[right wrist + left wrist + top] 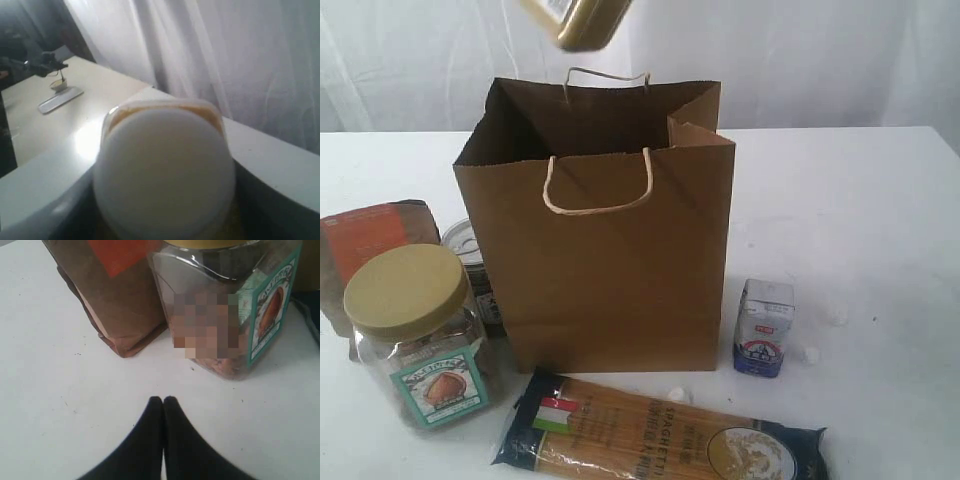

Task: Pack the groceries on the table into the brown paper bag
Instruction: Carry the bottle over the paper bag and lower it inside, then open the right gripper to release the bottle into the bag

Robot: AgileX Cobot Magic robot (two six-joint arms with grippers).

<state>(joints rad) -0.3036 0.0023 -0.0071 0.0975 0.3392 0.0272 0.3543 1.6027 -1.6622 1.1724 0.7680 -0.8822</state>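
A pale curtain [800, 60] hangs behind the white table [880, 200]. The brown paper bag [610, 260] stands upright in the middle with its mouth open. Its inside is in shadow, so what it holds cannot be made out. Both cord handles show at the rim.

Directly above the bag's mouth, clear of the rim, the yellow white-capped bottle [582, 22] hangs tilted at the top edge of the exterior view. In the right wrist view its white cap fills the lower middle of the frame, with the right gripper [165, 210] closed round the bottle's body. Grey shapes flank it on both sides.

To the left of the bag stands the clear tan-lidded jar [415, 335], lid on and filled with brown pieces behind a teal label. Behind it are the brown pouch with orange label [370, 245] and, just beside the bag's wall, the dark can [470, 255]. The small white-blue carton [763, 328] stands upright near the bag's right corner. The long spaghetti packet [660, 440] lies flat in front, with white crumbs [812, 354] nearby.

The left gripper [163, 402] is low over bare tabletop facing the pouch and jar, its black jaws pressed together on nothing.
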